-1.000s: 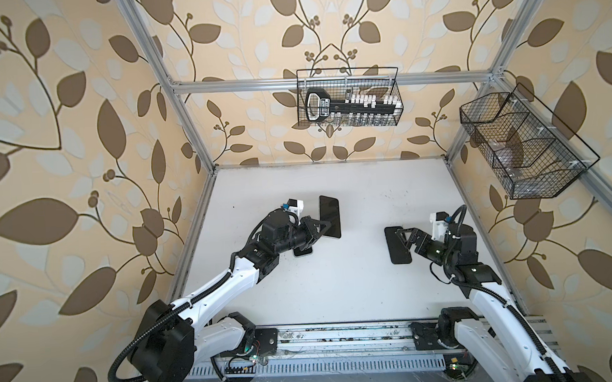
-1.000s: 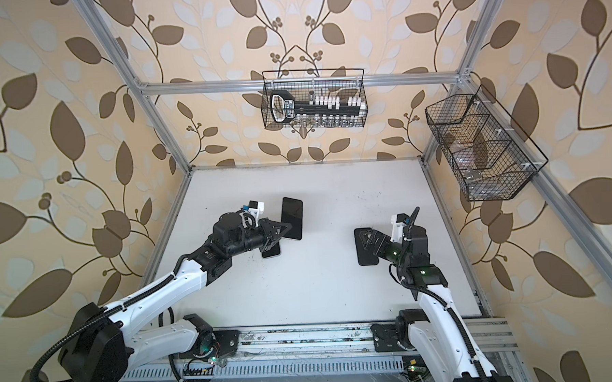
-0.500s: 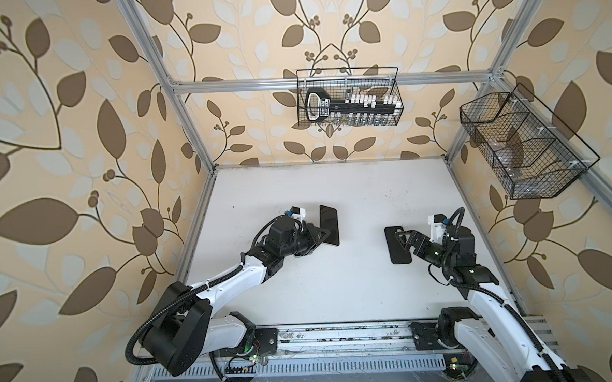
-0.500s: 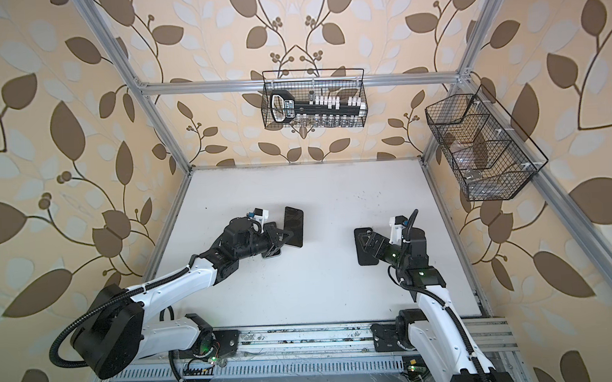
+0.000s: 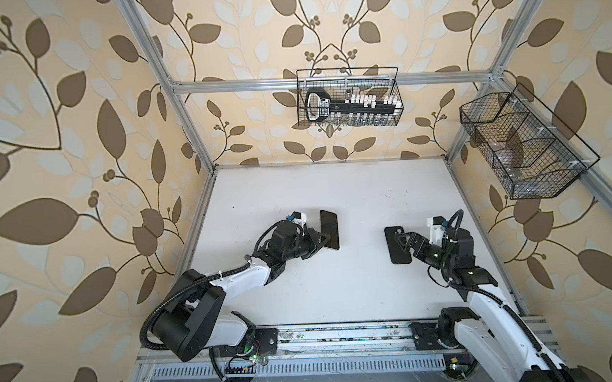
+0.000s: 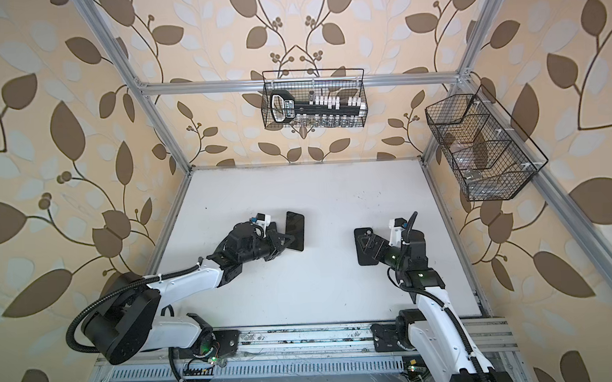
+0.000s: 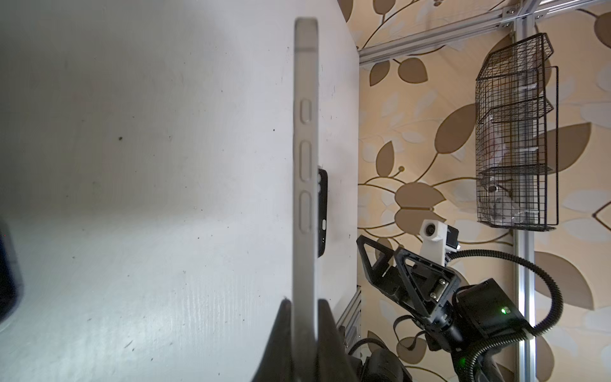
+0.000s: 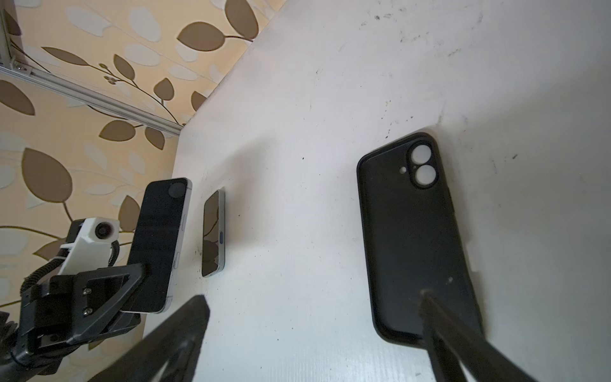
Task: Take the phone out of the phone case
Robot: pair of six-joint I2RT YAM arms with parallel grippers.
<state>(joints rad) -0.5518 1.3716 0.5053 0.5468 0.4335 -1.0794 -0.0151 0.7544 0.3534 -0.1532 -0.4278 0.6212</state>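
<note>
While my left gripper (image 5: pixel 320 241) clamps the phone (image 5: pixel 329 226) left of centre in a top view, the empty case (image 5: pixel 399 258) lies flat right of centre under my right gripper (image 8: pixel 312 297), jaws spread wide

White-shelled arms (image 5: pixel 237 275) — black joints, cables

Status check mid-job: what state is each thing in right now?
Phone: out of the case, held off the table.
Case: empty, flat on the table.
Left pincer: shut on the phone.
Right pincer: open, over the case.
Second phone: flat on the table.
</note>
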